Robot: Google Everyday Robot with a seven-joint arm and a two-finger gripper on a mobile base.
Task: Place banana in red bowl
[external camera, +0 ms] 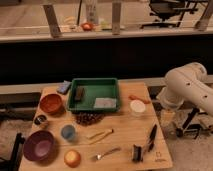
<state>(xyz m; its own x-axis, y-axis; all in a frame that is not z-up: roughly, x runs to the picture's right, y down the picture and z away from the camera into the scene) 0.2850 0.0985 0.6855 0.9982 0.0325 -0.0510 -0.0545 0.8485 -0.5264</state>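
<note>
The banana (100, 134), slim and pale yellow, lies on the wooden table (125, 127) near the middle front. The red bowl (51, 103) stands at the table's left, about a bowl's width behind and well left of the banana. My white arm (186, 88) hangs at the table's right edge. My gripper (167, 114) is at the arm's lower end, beside the right edge, far from both banana and bowl. It holds nothing that I can make out.
A green tray (94, 93) sits at the back centre, a dark cluster (89, 118) in front of it. Purple bowl (39, 145), blue cup (68, 132), orange fruit (72, 158) and silver fork (106, 153) lie front left. White cup (137, 106) and black tools (150, 139) lie right.
</note>
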